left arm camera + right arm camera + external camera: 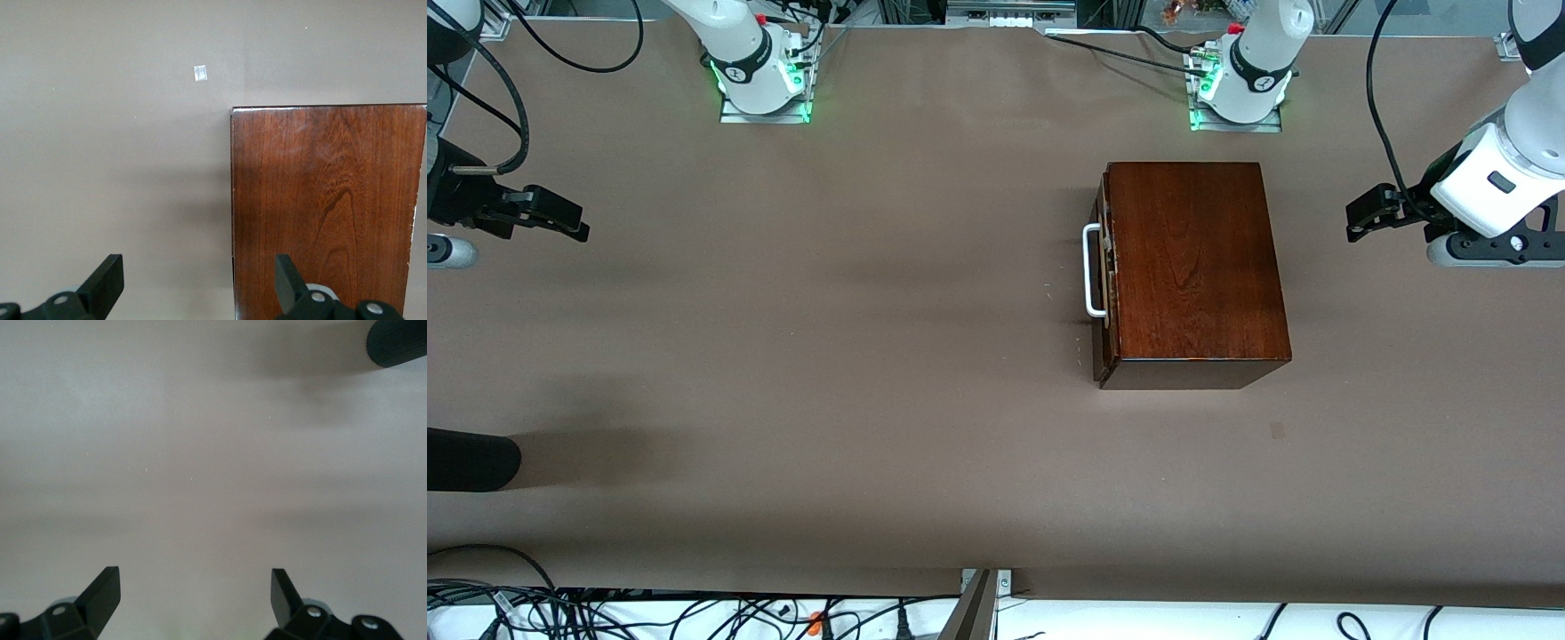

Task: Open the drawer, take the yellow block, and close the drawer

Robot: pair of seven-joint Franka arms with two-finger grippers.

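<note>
Toward the left arm's end of the table stands the dark wooden box (1193, 267), with the drawer (1104, 276) pushed in and its white handle (1092, 271) facing the right arm's end. No yellow block shows. Over the table edge beside the box, the left gripper (1369, 213) hangs wide open and empty. Over the other end of the table, the right gripper (560, 218) waits, also wide open and empty.
</note>
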